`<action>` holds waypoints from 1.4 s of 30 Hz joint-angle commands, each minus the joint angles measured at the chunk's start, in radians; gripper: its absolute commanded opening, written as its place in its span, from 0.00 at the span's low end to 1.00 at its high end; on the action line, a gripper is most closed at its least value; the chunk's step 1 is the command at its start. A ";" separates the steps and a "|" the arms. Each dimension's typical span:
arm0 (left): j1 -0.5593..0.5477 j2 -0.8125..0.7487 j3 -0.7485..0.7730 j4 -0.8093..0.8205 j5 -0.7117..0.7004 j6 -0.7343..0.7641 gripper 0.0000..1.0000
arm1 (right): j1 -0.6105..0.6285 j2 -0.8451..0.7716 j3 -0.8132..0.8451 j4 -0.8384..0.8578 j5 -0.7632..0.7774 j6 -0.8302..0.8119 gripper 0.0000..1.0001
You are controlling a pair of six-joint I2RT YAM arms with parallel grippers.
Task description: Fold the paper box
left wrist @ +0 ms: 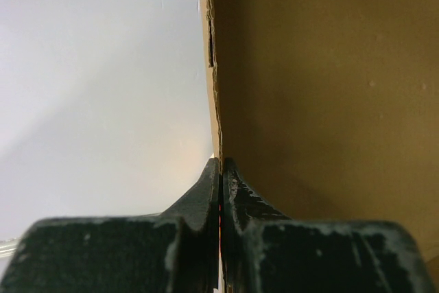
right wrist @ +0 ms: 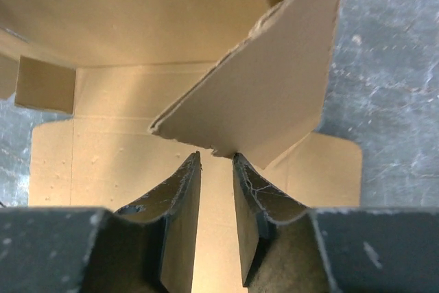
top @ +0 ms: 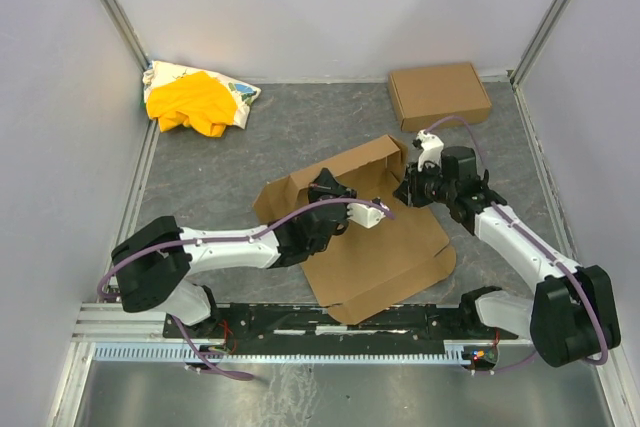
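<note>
The paper box [top: 375, 247] lies half-formed mid-table, its base flat and its far wall [top: 345, 169] raised. My left gripper [top: 326, 185] is at the left part of that wall. In the left wrist view its jaws [left wrist: 220, 162] are shut, with the thin edge of the cardboard [left wrist: 322, 101] running down between them. My right gripper [top: 407, 190] is at the wall's right end. Its jaws [right wrist: 216, 156] stand a little apart with nothing between them. A tilted side flap [right wrist: 267, 94] hangs just above them, its lower edge at the fingertips [right wrist: 236, 159].
A ready-made brown cardboard box [top: 438, 94] stands at the back right. A yellow-and-white cloth heap [top: 200, 99] lies in the back left corner. White walls close the table on three sides, and a metal rail [top: 300, 322] runs along the near edge.
</note>
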 commanded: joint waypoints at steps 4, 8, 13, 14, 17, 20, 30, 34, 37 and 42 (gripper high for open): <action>-0.034 -0.008 -0.009 0.001 -0.014 -0.033 0.03 | 0.012 -0.019 -0.008 0.002 -0.079 -0.026 0.44; -0.041 0.000 -0.011 0.001 -0.031 -0.021 0.03 | 0.011 -0.055 -0.014 0.011 -0.072 -0.021 0.56; -0.044 -0.002 -0.021 0.001 -0.033 -0.021 0.03 | 0.012 -0.161 -0.033 0.007 -0.010 -0.013 0.60; -0.044 -0.001 -0.024 0.001 -0.032 -0.022 0.03 | 0.012 -0.183 -0.036 0.007 0.001 -0.015 0.60; -0.045 -0.002 -0.023 0.001 -0.033 -0.022 0.03 | 0.012 -0.250 -0.044 0.011 0.043 -0.011 0.60; -0.047 -0.002 -0.024 0.001 -0.032 -0.021 0.03 | 0.011 -0.328 -0.054 0.014 0.150 -0.002 0.60; -0.048 0.001 -0.026 -0.002 -0.033 -0.017 0.03 | -0.015 -0.528 -0.096 0.099 0.775 0.065 0.71; -0.049 0.003 -0.027 -0.002 -0.029 -0.016 0.03 | -0.097 -0.338 -0.024 0.101 0.710 0.031 0.72; -0.049 0.004 -0.024 -0.004 -0.029 -0.015 0.03 | -0.188 -0.123 0.043 0.126 0.497 -0.024 0.75; -0.054 0.004 -0.015 -0.019 -0.022 -0.020 0.03 | -0.308 0.083 -0.005 0.377 0.187 -0.099 0.75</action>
